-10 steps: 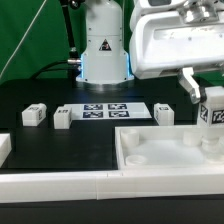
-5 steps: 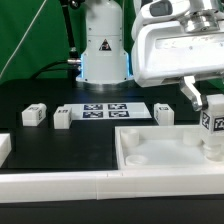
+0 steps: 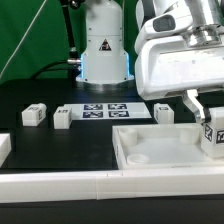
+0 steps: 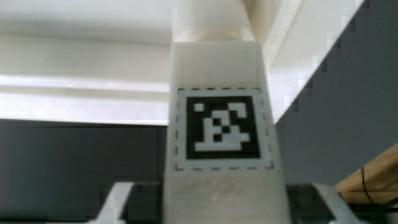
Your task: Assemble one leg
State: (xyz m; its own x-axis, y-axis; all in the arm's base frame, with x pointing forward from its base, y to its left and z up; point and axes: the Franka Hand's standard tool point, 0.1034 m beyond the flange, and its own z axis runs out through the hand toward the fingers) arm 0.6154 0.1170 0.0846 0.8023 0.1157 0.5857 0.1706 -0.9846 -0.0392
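Observation:
My gripper (image 3: 208,118) is shut on a white leg (image 3: 213,138) with a black-and-white marker tag, at the exterior view's right edge. The leg stands upright over the far right part of the large white tray-like part (image 3: 135,150), its lower end down at the tray. In the wrist view the held leg (image 4: 222,120) fills the middle, tag facing the camera, with a finger (image 4: 128,200) on each side. Three more legs lie on the black table: one (image 3: 34,115), another (image 3: 63,118), and a third (image 3: 164,113).
The marker board (image 3: 105,110) lies flat in front of the robot base (image 3: 104,50). A long white rail (image 3: 60,184) runs along the table's front, with a white piece (image 3: 4,147) at the exterior view's left edge.
My gripper has moved down and slightly toward the exterior view's right with the leg, bringing it lower onto the tray-like part. The other legs have not moved.

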